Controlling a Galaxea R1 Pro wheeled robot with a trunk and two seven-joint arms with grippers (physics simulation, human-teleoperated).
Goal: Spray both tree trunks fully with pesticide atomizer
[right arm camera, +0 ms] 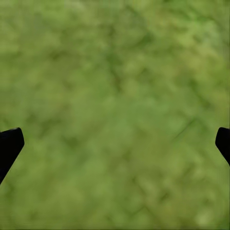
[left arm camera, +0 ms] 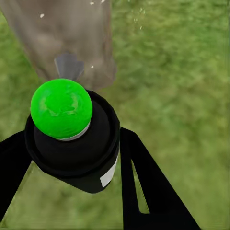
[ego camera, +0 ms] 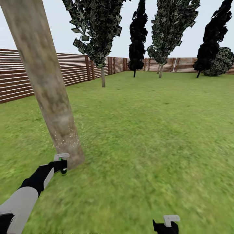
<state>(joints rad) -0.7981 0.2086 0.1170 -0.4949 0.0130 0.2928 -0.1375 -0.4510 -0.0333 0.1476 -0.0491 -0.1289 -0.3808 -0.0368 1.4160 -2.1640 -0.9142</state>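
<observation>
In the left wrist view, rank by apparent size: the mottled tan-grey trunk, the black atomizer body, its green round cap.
1. Mottled tan-grey trunk
2. Black atomizer body, though nearness enlarges it
3. Green round cap

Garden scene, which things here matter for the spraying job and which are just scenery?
Job:
atomizer in left gripper
near tree trunk with white specks
second grey-green tree

Scenery:
black-leaved trees
round bush
fence
right gripper, open over grass

Thick pale trunk [ego camera: 48, 87]: 1. Grey-green leafed trees [ego camera: 97, 29]: 2. Black-leaved trees [ego camera: 138, 35]: 2. Round bush [ego camera: 222, 61]: 1. Atomizer [left arm camera: 72, 134]: 1. Claws [ego camera: 61, 165]: 2.
</observation>
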